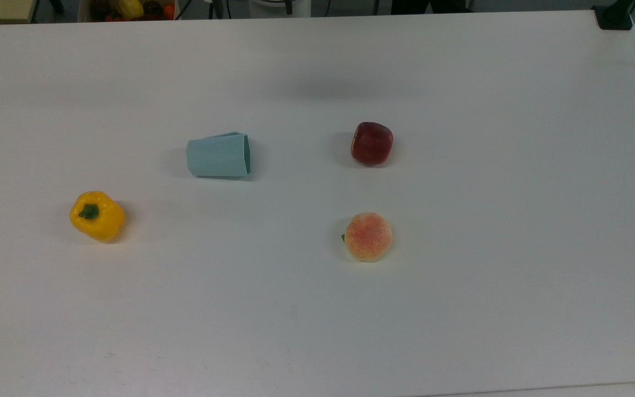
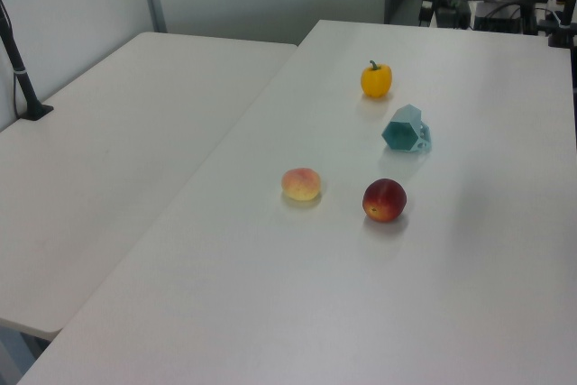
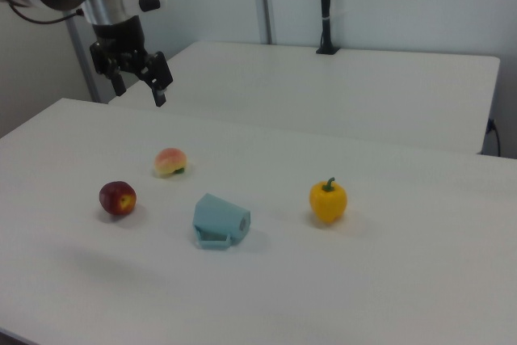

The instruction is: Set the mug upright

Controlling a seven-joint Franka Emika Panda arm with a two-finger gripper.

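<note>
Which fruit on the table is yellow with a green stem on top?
The bell pepper. It is bright yellow, while the apple is dark red and the peach is pale orange-pink.

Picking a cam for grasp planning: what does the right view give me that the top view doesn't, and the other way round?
Right view: the end effector, fingers apart, raised above the table's far side, well away from the mug; also the mug's handle, lying against the table.
Top view: the crate of produce past the table's far edge, and the mug's side profile, rim toward the top view's right.
Both: the mug lying on its side, yellow bell pepper, red apple, peach, all apart.
</note>
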